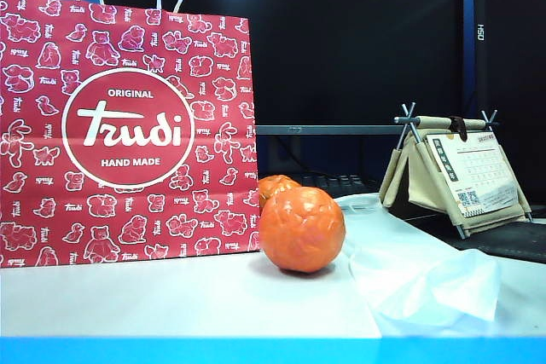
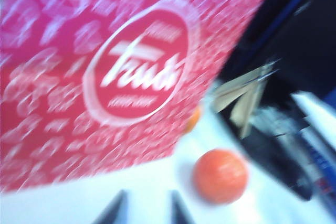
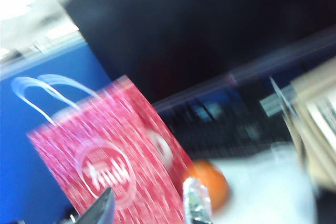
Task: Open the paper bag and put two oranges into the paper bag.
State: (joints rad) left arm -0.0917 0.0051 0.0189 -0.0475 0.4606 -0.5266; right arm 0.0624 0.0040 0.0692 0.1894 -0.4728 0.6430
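1. You see the flat red paper bag (image 1: 128, 130) upright on the white bench (image 1: 171, 304).
2. Two dimpled glossy oranges (image 1: 302, 229) sit beside it.
3. Left gripper (image 2: 144, 208) and right gripper (image 3: 149, 205): fingers apart, holding nothing, above the bench.

The exterior camera sits low at table level; both tilted, blurred wrist cameras share its paper bag (image 1: 128, 130).

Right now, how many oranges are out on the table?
2. One orange sits in front on the white table, right of the red paper bag. The second orange peeks out behind it, beside the bag's edge, mostly hidden. Others could be hidden behind the bag.
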